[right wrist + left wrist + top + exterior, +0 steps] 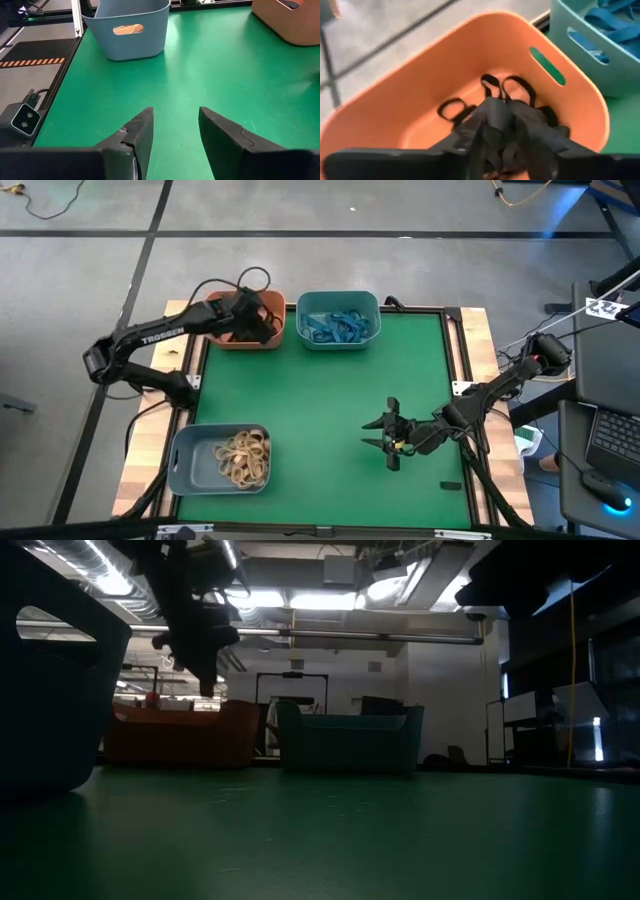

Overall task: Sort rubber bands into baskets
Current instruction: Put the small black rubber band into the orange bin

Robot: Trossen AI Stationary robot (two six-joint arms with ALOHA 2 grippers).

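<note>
High view: left gripper (262,320) hangs over the orange basket (222,340), so I read the step as dropping black bands there. Right gripper (392,436) waits over the green mat (400,370), fingers spread, nothing between them. 3 baskets: orange at the far left, teal basket (372,304) beside it holding blue bands (338,327), grey-blue basket (188,470) at the near left holding tan bands (245,456). A small dark item, maybe a loose band, lies on the mat near the right edge, so this may not be the last drop.

Low view: left gripper above the orange tub, clear of its rim. Too dark to count anything.

Left wrist view: black bands (512,87) lie on the orange floor, at least 3 loops showing. Dark band-like material sits bunched between the fingers (470,135); can't tell whether they're parted or pinching it. Advice: open fully, wait until the bands fall free, then lift straight up so nothing snags and rides out.

Right wrist view: jaws clearly apart, empty, pointed across the mat toward the grey-blue tub.

Blue and tan piles too tangled to count.
</note>
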